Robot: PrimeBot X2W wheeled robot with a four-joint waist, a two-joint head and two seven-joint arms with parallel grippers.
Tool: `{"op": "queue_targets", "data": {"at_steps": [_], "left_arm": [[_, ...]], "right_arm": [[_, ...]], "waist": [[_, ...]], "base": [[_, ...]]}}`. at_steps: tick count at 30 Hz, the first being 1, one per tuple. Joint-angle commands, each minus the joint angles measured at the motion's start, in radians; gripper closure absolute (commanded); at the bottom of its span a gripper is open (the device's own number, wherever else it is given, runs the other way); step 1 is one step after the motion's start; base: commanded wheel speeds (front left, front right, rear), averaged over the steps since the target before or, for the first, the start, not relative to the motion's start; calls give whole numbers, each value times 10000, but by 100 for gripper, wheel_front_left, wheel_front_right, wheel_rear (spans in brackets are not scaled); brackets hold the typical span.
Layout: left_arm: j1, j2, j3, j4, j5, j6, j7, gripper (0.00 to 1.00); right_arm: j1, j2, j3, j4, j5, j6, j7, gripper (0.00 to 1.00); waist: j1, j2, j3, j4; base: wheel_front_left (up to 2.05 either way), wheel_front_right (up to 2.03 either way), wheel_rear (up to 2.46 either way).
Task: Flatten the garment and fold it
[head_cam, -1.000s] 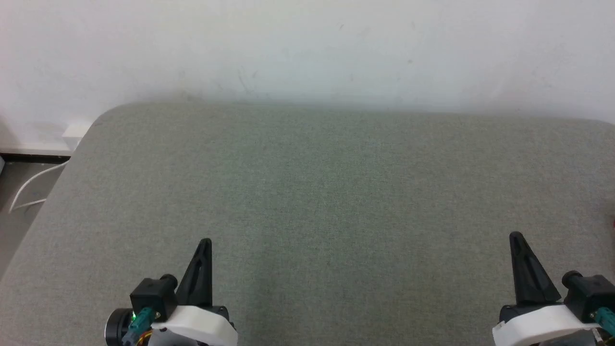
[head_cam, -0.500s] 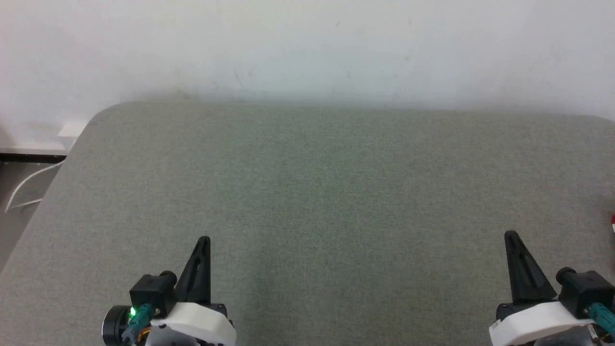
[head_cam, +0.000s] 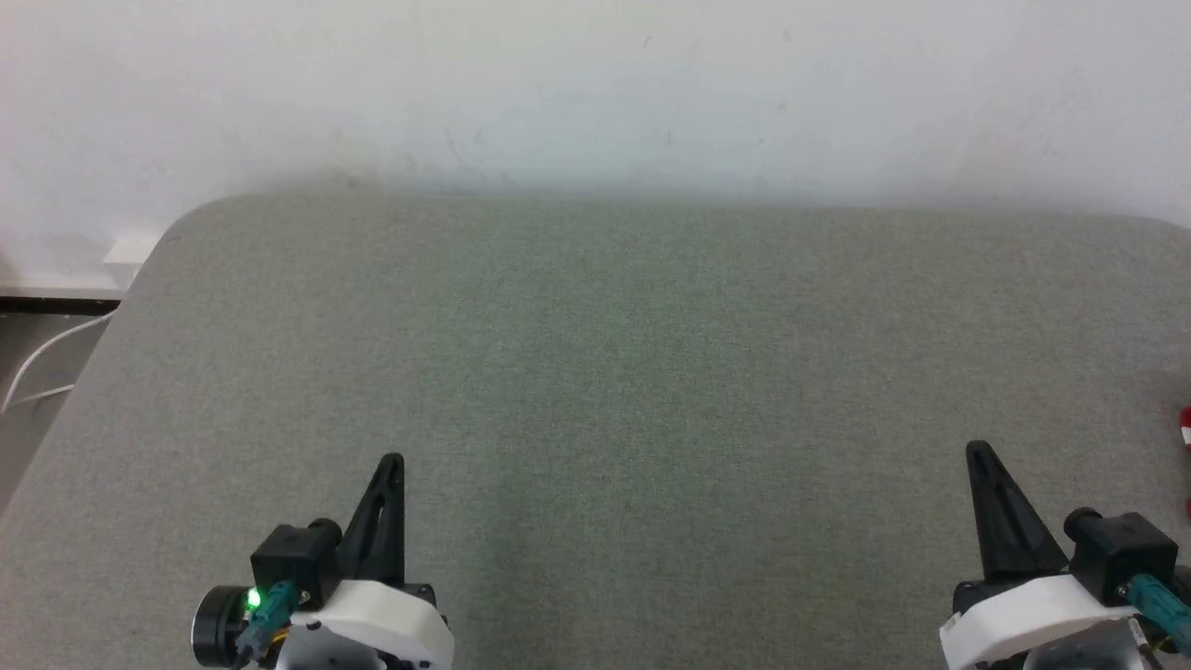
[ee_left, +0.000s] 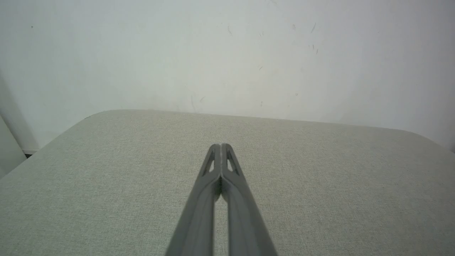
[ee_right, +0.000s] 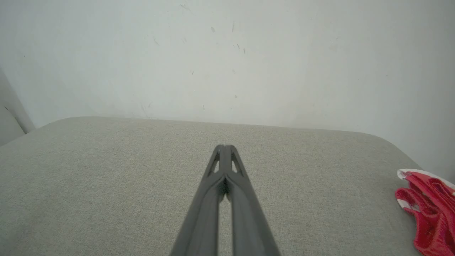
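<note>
Along the near edge of the grey fabric-covered counter (head_cam: 595, 354), seen from the head camera, I have the left gripper (head_cam: 394, 465) towards the near left corner and the right gripper (head_cam: 977, 453) towards the near right corner. They are well apart, and both point at the far edge. Each shows as a single dark spike, so I read both pairs of jaws as pressed together with nothing in them. A green light (head_cam: 252, 599) glows on the left wrist. At the counter's right side, cut by the frame, I can just make out a sliver of the garment (head_cam: 1185, 426), red with a white bit. A white wall (head_cam: 595, 84) rises behind the far edge, and a white cable (head_cam: 42, 368) lies on the floor off the left edge.

From the left wrist, the jaws meet at their tips above bare grey fabric, aimed at the far edge and the scuffed wall.

From the right wrist, the jaws are likewise together and hold nothing. The garment (ee_right: 431, 209) lies crumpled by the counter's right edge, just short of the far right corner. It is red with white trim, well apart from the fingertips and untouched.
</note>
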Motion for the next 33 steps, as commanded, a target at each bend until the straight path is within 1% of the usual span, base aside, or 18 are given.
{"op": "queue_targets", "data": {"at_steps": [1, 33], "left_arm": [[-42, -3, 53, -93, 114, 81, 61, 100], [-74, -7, 222, -579, 594, 176, 714, 100]], "right_arm": [[-163, 14, 27, -72, -99, -6, 43, 100], [-427, 25, 274, -208, -419, -11, 607, 100]], "waist": [[-1, 1, 8, -9], [-1, 1, 182, -200]], "base": [[0, 0, 0], [0, 0, 0]]}}
